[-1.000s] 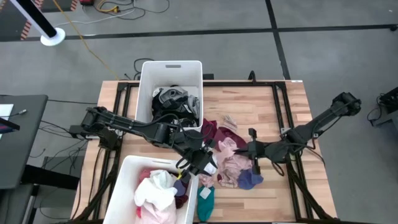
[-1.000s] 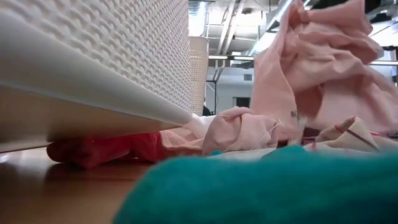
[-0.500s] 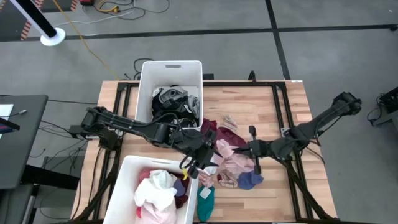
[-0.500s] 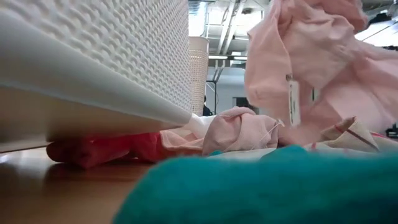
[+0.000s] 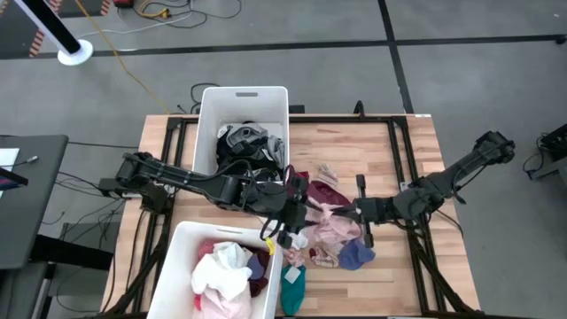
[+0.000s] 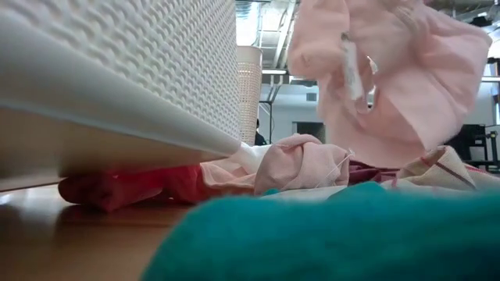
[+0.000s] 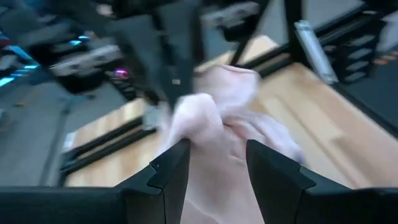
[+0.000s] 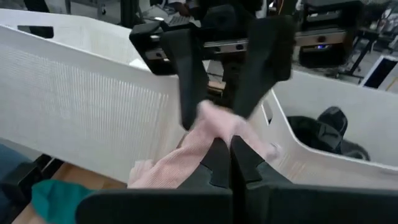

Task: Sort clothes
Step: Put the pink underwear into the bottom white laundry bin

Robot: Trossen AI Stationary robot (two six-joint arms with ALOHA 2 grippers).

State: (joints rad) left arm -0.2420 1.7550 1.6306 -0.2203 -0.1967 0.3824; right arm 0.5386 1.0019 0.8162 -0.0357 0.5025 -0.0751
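Observation:
A pale pink garment (image 5: 323, 217) hangs bunched between my two grippers above the pile of clothes (image 5: 332, 244) on the wooden table. In the low view the pink garment (image 6: 391, 78) hangs high, a white tag on it. My left gripper (image 5: 292, 215) is part open around it and my right gripper (image 5: 353, 213) is shut on it. Beneath them, pink, maroon and blue pieces rest on the tabletop. A teal piece (image 5: 292, 282) lies at the near edge. My left gripper (image 7: 217, 171) has its two fingers parted around a bunched fold of the pink garment (image 7: 211, 121), coming almost level from the table's left. The cloth bulges out past the fingertips. My right gripper (image 8: 229, 158) pinches a gathered fold of the garment (image 8: 211, 127) at its fingertips, nearly level from the table's right, close to the left fingers (image 8: 189, 81). The rest hangs slack below.
A white bin (image 5: 213, 106) holding dark clothes stands at the far side. A second white bin (image 5: 177, 252) with white and pink pieces stands at the near left, its wall (image 6: 117, 70) close to the pile. Bare wood (image 5: 390, 151) lies far right.
Only my right gripper has held on to the pink garment. My right gripper has risen and my left gripper has tipped upward, so the garment has been drawn higher off the pile and gathered closer between them.

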